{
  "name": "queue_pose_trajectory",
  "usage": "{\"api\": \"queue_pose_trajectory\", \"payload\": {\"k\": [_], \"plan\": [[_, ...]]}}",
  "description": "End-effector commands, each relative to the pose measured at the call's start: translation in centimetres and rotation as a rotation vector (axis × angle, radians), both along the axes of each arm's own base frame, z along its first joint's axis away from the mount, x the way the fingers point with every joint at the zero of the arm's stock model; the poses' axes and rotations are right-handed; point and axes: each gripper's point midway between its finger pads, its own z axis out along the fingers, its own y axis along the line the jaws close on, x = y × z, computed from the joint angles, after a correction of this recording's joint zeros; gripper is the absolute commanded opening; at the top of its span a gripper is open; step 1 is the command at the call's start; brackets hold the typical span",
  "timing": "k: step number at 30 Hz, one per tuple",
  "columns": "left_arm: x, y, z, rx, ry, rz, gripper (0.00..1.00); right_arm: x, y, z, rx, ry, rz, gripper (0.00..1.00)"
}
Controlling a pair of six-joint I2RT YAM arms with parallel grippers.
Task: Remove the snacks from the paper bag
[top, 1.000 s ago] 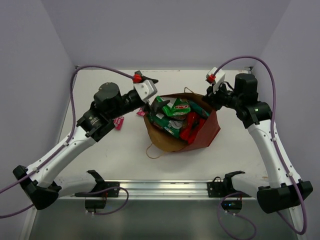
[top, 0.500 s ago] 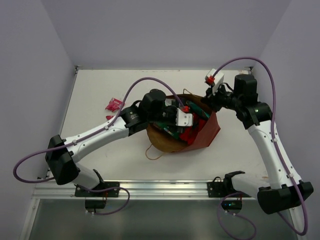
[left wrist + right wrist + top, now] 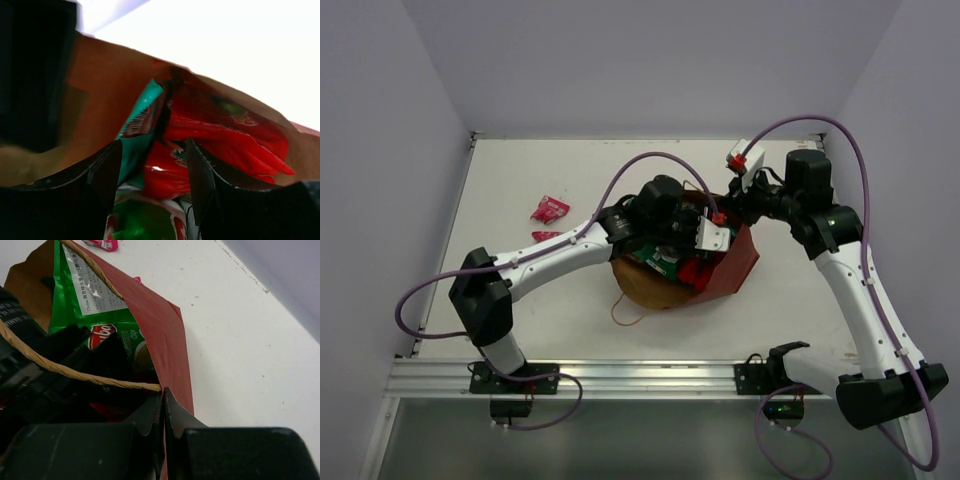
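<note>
The red-brown paper bag (image 3: 735, 268) stands on the table, mouth facing up. My right gripper (image 3: 736, 208) is shut on the bag's upper rim (image 3: 172, 347), next to a twisted handle (image 3: 75, 372). My left gripper (image 3: 700, 255) is inside the mouth, open, its fingers (image 3: 107, 167) either side of a red packet (image 3: 167, 172). A teal packet (image 3: 140, 125) lies just left of the red one, and the green-white chip bag (image 3: 142, 220) lies below it. The chip bag also shows in the right wrist view (image 3: 82, 295). Two small red-pink sachets (image 3: 549, 208) (image 3: 545, 236) lie on the table to the left.
A loose bag handle (image 3: 620, 305) loops onto the table in front of the bag. Walls close in the table at the back and on both sides. A metal rail (image 3: 640, 375) runs along the near edge.
My left arm has swung right from beside the bag's mouth and reached into the bag. The right arm and the bag have hardly moved.
</note>
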Motion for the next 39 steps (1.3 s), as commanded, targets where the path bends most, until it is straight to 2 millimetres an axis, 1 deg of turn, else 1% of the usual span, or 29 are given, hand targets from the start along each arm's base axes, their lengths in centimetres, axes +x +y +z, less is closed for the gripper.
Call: {"api": "queue_pose_trajectory", "payload": {"k": [1, 2, 5, 9, 10, 13, 16, 17, 19, 20, 22, 25, 28, 32, 37, 39], "plan": [[1.0, -1.3, 1.7, -0.046, -0.07, -0.002, 0.59, -0.5, 1.6, 6.5, 0.087, -0.204, 0.079, 0.02], [1.2, -1.4, 1.4, -0.043, -0.072, 0.003, 0.58, -0.6, 1.6, 6.5, 0.087, -0.204, 0.079, 0.02], [1.7, -1.6, 1.8, -0.067, -0.098, 0.02, 0.56, -0.6, 1.5, 6.4, 0.084, -0.205, 0.075, 0.01], [2.1, -1.6, 2.7, -0.11, -0.149, 0.034, 0.55, -0.6, 1.4, 6.3, 0.08, -0.205, 0.067, 0.01], [2.4, -1.7, 3.7, -0.139, -0.176, 0.043, 0.55, -0.6, 1.3, 6.2, 0.079, -0.205, 0.065, 0.0], [2.4, -1.6, 4.4, -0.158, -0.206, 0.042, 0.55, -0.7, 1.4, 6.4, 0.085, -0.213, 0.067, 0.0], [2.8, -1.6, 4.0, -0.144, -0.219, 0.047, 0.54, -0.8, 1.3, 6.6, 0.088, -0.218, 0.065, 0.0], [2.9, -1.5, 3.5, -0.128, -0.211, 0.055, 0.54, -0.8, 1.3, 6.5, 0.087, -0.217, 0.063, 0.0], [2.7, -1.4, 3.8, -0.127, -0.207, 0.055, 0.54, -0.8, 1.2, 6.6, 0.087, -0.22, 0.061, 0.0], [2.5, -1.1, 4.5, -0.139, -0.212, 0.054, 0.54, -0.8, 1.2, 6.4, 0.085, -0.218, 0.059, 0.0], [2.5, -1.0, 4.7, -0.142, -0.227, 0.056, 0.54, -0.8, 1.2, 6.4, 0.087, -0.221, 0.059, 0.0], [2.6, -1.0, 4.6, -0.128, -0.232, 0.056, 0.54, -0.7, 1.4, 6.3, 0.094, -0.212, 0.062, 0.0], [2.9, -1.7, 3.0, -0.107, -0.206, 0.048, 0.52, -0.7, 1.4, 6.4, 0.095, -0.213, 0.058, 0.0], [3.1, -2.4, 1.7, -0.091, -0.18, 0.037, 0.5, -0.7, 1.2, 6.2, 0.091, -0.214, 0.05, 0.0], [3.5, -3.0, 1.0, -0.086, -0.175, 0.037, 0.43, -0.6, 1.2, 6.1, 0.091, -0.211, 0.049, 0.0], [3.6, -3.2, 1.1, -0.09, -0.176, 0.034, 0.4, -0.6, 1.3, 5.9, 0.094, -0.204, 0.053, 0.0]]}}
